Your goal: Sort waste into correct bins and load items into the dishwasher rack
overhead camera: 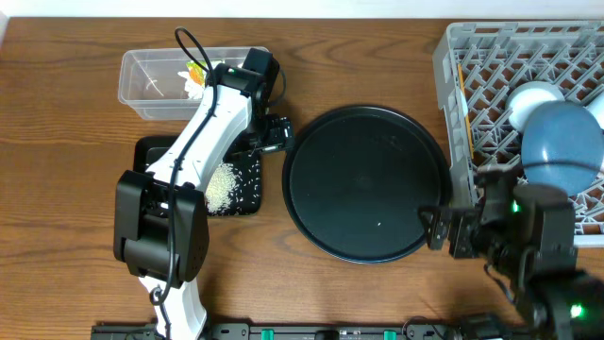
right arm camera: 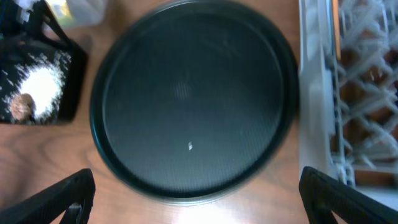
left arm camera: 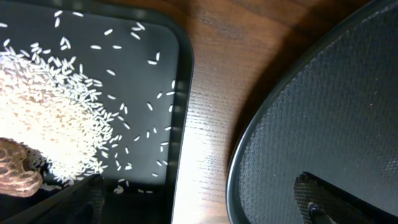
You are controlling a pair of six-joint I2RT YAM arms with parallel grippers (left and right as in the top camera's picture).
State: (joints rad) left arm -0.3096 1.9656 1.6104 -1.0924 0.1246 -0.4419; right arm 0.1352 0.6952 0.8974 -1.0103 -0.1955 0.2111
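Wood-grain table [overhead camera: 57, 142], both grippers spread wide, holding nothing.
My left gripper [left arm camera: 202, 199] hangs over the strip between the shallow black tray [left arm camera: 183, 74] and the large round black tray [left arm camera: 323, 93]. The white rice grains [left arm camera: 43, 106] and brown food lump [left arm camera: 15, 171] lie in the shallow tray. The printed wrapper [overhead camera: 195, 69] and white tissue [overhead camera: 193, 88] sit in the clear tub [overhead camera: 142, 85]. My right gripper [right arm camera: 196, 186] hovers over the round tray's edge beside the grey rack [overhead camera: 491, 57], which holds the dark blue plate [overhead camera: 563, 144] and white bowl [overhead camera: 533, 94].

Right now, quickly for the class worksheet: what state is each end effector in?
Left end effector: open, holding nothing.
Right end effector: open, holding nothing.
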